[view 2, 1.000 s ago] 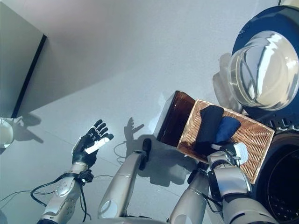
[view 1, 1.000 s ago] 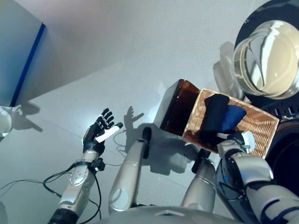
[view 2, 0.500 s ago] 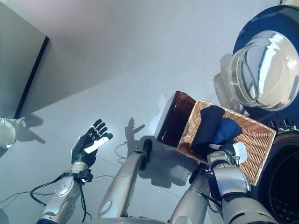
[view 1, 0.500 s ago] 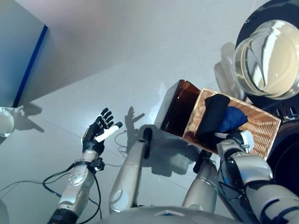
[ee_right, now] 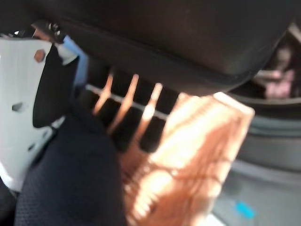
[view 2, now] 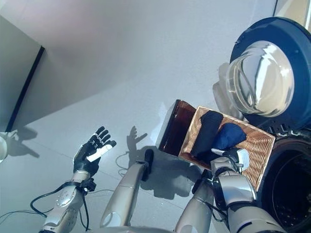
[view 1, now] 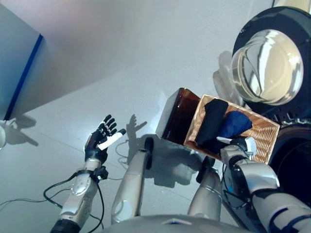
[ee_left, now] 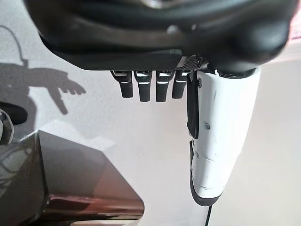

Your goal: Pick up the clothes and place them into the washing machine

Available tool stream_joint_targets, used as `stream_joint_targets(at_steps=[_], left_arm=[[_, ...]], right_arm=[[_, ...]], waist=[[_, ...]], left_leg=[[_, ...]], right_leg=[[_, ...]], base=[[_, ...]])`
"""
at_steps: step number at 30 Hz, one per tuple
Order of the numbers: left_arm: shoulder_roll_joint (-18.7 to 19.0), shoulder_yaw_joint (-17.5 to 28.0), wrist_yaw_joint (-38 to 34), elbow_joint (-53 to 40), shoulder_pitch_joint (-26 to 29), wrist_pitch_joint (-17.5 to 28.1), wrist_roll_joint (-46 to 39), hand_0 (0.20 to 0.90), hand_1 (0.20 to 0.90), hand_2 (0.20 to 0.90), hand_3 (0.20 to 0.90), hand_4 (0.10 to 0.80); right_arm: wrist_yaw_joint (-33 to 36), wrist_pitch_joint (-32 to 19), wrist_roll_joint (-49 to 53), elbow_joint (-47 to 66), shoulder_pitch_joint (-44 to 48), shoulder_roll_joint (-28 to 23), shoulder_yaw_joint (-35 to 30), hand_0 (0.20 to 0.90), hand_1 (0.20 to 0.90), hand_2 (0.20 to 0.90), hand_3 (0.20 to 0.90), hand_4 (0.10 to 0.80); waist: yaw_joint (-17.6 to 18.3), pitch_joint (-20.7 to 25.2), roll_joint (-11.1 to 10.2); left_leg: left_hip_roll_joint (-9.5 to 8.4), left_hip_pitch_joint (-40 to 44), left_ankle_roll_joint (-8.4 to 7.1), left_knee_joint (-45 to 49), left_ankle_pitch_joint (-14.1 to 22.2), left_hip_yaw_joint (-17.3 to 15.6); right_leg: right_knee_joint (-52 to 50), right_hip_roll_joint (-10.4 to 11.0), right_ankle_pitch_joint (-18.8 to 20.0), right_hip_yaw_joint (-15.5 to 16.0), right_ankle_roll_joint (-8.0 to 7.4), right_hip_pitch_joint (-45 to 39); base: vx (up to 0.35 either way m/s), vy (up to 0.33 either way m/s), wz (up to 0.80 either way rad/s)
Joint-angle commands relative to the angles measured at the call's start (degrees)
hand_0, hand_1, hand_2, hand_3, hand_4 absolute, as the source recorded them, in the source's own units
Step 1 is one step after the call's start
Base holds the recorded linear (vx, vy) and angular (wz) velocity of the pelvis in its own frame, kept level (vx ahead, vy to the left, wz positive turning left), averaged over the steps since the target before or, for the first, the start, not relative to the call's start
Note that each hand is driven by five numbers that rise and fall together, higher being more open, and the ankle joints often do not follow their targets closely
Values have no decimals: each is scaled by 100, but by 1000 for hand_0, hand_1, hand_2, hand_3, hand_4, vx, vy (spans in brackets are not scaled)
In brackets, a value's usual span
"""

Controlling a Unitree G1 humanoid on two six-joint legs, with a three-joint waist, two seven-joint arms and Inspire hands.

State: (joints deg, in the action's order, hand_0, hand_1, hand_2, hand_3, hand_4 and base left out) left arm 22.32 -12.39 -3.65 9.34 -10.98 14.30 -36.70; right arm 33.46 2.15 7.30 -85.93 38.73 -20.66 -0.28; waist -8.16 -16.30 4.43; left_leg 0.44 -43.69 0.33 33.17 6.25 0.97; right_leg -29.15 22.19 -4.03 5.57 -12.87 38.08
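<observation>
Where right hand [view 1: 236, 145] reaches — black cloth [view 1: 211, 121] touching.

Right hand [ee_right: 28, 108] closed on dark cloth [ee_right: 70, 183] over the wicker basket [ee_right: 188, 150], washer opening [ee_right: 277, 75] beyond.

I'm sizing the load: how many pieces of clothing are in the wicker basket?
2 show. A black garment lies along the wicker basket on the side nearer the brown box; a blue garment is bunched beside it, under the right hand. More may lie beneath.
</observation>
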Motion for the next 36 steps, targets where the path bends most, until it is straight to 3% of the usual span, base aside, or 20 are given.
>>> stream_joint_targets(at_steps=[1, 13, 19, 20, 36], left_arm=[[227, 428, 17, -340, -16, 671, -48, 900, 900, 900, 900, 800], [67, 485, 86, 1, 24, 624, -3, 900, 900, 900, 900, 800], [-53, 643, 48, 115, 11, 624, 9, 900, 900, 900, 900, 800], [-110, 647, 36, 210, 8, 609, 0, 900, 900, 900, 900, 800], [-287, 459, 158, 202, -179, 545, -226, 900, 900, 900, 900, 800]], right_arm=[[137, -448, 197, 293, -135, -422, 2, 200, 200, 200, 200, 300], [53, -730, 367, 600, -697, -387, -126, 200, 200, 200, 200, 300], [-150, -1472, 1640, 1336, -1169, -109, -777, 200, 200, 200, 200, 300], [-274, -1772, 2329, 1464, -1325, 37, -1115, 200, 200, 200, 200, 300], [-813, -3335, 5714, 1944, -1268, 339, -2912, 200, 200, 200, 200, 300]], waist=[[-69, 48, -119], [111, 168, -503], [260, 210, -623], [287, 208, -605], [414, 128, -223]], left_leg=[[365, 455, -525, -564, -107, 48], [453, 1300, -642, -1459, -448, 46], [533, 1593, -670, -1690, -536, 6], [546, 1622, -673, -1646, -510, 14], [583, 1363, -708, -1306, -413, 8]], right_leg=[[680, -69, 694, -34, 145, -446], [1863, -134, 1141, 260, 62, -1539], [2034, -179, 1182, 268, 51, -1773], [1976, -183, 1142, 250, 60, -1781], [1569, -168, 900, 101, 108, -1432]], base=[[14, -35, -12], [38, -49, -6], [25, -22, -6], [0, 1, -7], [-15, 9, -2]])
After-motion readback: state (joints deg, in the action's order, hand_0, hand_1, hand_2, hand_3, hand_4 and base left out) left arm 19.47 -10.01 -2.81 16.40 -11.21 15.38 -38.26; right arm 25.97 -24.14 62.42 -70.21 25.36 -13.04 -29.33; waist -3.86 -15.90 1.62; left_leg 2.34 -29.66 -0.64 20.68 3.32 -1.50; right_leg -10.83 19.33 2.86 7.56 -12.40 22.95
